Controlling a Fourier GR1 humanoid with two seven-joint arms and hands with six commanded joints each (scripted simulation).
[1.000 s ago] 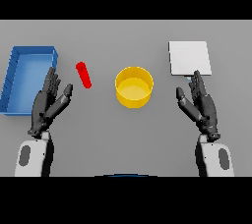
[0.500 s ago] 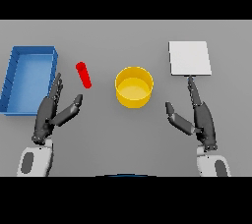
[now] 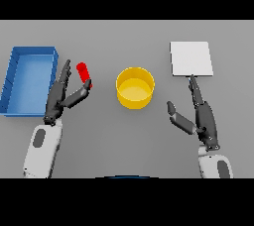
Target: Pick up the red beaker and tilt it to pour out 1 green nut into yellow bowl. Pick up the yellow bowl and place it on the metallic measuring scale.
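Well, left hand (image 3: 58, 102) had fingers straight, thumb spread, holding nothing; red beaker (image 3: 84, 73) lay just beyond thumb tip. Right hand (image 3: 202, 118) also open, empty, fingertips at scale (image 3: 191, 57) near edge. Yellow bowl (image 3: 135, 88) sat btwn both thumbs. No readable writing anywhere.

A single head view looks steeply down from above onto the grey table (image 3: 127, 36), arms entering from below.
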